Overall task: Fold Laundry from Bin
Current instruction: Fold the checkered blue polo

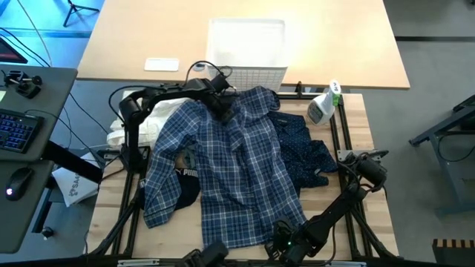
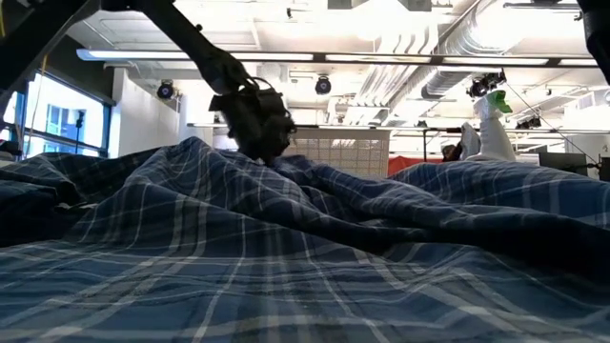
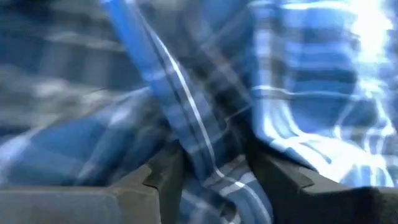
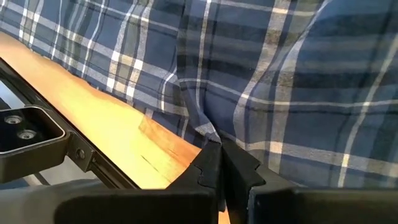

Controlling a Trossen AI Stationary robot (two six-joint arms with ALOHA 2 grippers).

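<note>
The blue-white plaid shirt (image 1: 230,163) lies spread over the middle of the table, on top of the other laundry. My left gripper (image 1: 221,110) is down at the shirt's far part, near the collar, open, with a raised fold of plaid (image 3: 208,149) between its fingers. At the table's near edge my right gripper (image 4: 219,149) is shut on the shirt's near hem. The white bin (image 1: 247,48) stands beyond the shirt at the far side. My left gripper slants down from the table's left with one finger (image 3: 163,180) on each side of the plaid fold; whether they touch the cloth I cannot tell. My right gripper pinches the shirt's near hem (image 4: 202,132) between its two fingertips. It comes slanting down from the near side. The cloth bunches into a small pleat at the fingers, and the rest lies on the table.
A navy dotted garment lies under the shirt's right side, a black piece with white lettering (image 1: 184,178) under its left, white cloth (image 1: 126,133) by the left arm's base. A spray bottle (image 1: 324,104) stands at the far right. Bare wood (image 4: 93,118) shows along the near edge.
</note>
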